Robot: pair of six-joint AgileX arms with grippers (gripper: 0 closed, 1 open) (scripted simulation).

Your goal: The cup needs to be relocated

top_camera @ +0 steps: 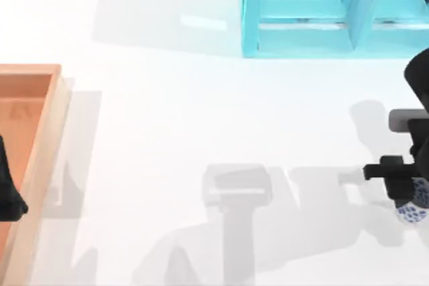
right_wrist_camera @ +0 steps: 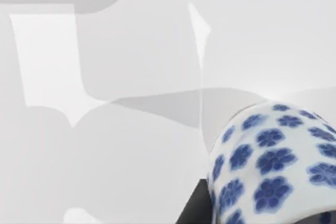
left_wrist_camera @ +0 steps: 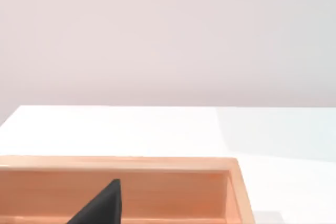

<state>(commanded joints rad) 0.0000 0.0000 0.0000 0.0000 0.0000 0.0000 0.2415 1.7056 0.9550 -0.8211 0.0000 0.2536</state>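
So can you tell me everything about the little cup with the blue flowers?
The cup is small, white and round, with dark blue flower blotches all over its outside. It looks glossy, like glazed pottery, and no handle can be seen. From above it shows at the right edge of the table, mostly hidden under the right gripper, which is right on top of it. The right wrist view shows its side very close up. Whether it stands on the table or is lifted cannot be told.
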